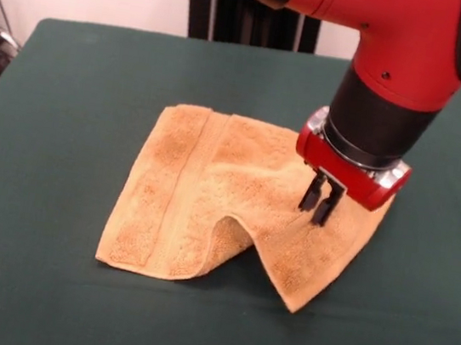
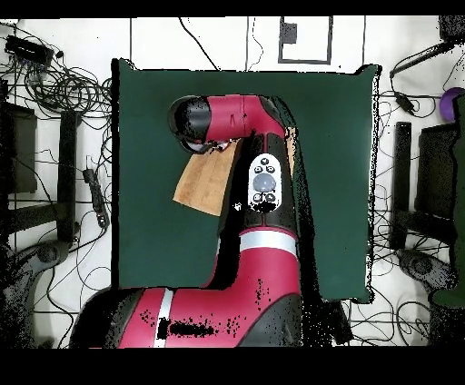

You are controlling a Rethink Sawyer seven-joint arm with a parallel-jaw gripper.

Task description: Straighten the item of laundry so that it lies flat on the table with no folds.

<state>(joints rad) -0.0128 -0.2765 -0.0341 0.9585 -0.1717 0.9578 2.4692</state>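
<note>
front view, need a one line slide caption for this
Red and black Sawyer gripper poised with its jaws close together over the rumpled orange-tan terry towel, one edge humped up off the dark green felt table.

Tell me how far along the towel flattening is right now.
Partly done. The towel lies mostly spread on the table, its left side with the woven band flat. In hand: the gripper is down over the right part, fingers close together; a grasp isn't clear. Left: the near edge still humps up in a fold, and the right corner isn't squared out.
</note>
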